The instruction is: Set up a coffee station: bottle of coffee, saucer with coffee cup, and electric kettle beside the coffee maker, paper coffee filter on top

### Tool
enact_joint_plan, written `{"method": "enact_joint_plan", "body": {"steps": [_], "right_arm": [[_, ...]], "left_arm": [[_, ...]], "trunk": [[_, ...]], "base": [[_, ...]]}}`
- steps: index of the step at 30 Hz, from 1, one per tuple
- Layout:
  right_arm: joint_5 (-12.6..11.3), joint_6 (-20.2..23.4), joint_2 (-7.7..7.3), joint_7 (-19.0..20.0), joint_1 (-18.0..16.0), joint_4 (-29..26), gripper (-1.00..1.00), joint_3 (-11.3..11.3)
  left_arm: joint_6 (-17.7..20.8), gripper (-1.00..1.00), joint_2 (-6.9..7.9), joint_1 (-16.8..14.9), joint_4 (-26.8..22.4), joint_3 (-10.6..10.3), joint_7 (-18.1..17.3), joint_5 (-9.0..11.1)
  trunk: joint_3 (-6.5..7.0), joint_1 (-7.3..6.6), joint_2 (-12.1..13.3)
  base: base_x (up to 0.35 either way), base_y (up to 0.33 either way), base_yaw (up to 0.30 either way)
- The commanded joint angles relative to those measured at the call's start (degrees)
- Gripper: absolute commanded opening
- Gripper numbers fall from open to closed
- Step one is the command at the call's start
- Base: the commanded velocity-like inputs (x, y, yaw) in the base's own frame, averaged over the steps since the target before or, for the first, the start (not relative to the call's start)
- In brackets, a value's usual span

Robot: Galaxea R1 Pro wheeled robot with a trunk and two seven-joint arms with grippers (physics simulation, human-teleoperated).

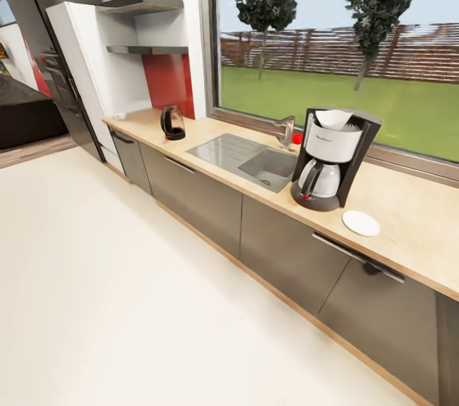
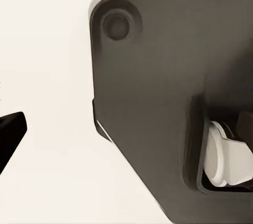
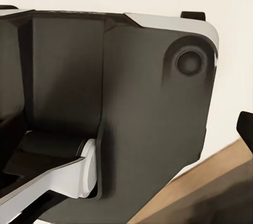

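I see long wooden countertop (image 1: 414,215) from head camera. Far left on it, electric kettle (image 1: 172,122) stands near red wall panel (image 1: 169,81). Then sink (image 1: 268,167) with faucet (image 1: 285,132). Right of sink, coffee maker (image 1: 331,160) stands upright, white paper filter (image 1: 333,118) on top. Just right of it, white saucer (image 1: 361,223) lies flat. My wrist cameras show dark robot base (image 2: 174,103) over pale floor; I cannot tell if grippers are released or clenched.

You see a matt, light wood-look countertop (image 1: 408,215) over smooth grey cabinet fronts (image 1: 204,195). The coffee maker (image 1: 333,157) looks like glossy black and white plastic with a glass carafe. The sink (image 1: 245,154) is brushed metal, the saucer (image 1: 361,223) smooth white.
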Motion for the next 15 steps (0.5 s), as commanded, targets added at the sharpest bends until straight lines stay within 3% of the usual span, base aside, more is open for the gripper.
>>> {"method": "enact_joint_plan", "body": {"steps": [1,5,15], "right_arm": [[0.5,0.3,0.02,0.2,0.0,-0.2,1.00,-0.5],[0.5,0.3,0.02,0.2,0.0,-0.2,1.00,-0.5],[0.5,0.3,0.02,0.2,0.0,-0.2,1.00,-0.5]], "left_arm": [[-0.2,1.00,0.15,0.0,0.1,-0.5,0.2,0.5],[-0.1,1.00,0.82,0.0,0.2,-0.5,0.2,0.5],[0.0,1.00,1.56,0.0,0.2,-0.3,0.9,0.5]], "trunk": [[-0.01,0.03,-0.1],[0.34,0.03,-0.1],[1.24,0.03,-0.1]], "base": [[0.033,0.000,0.080],[0.166,0.000,0.080],[0.319,0.000,0.080]]}}
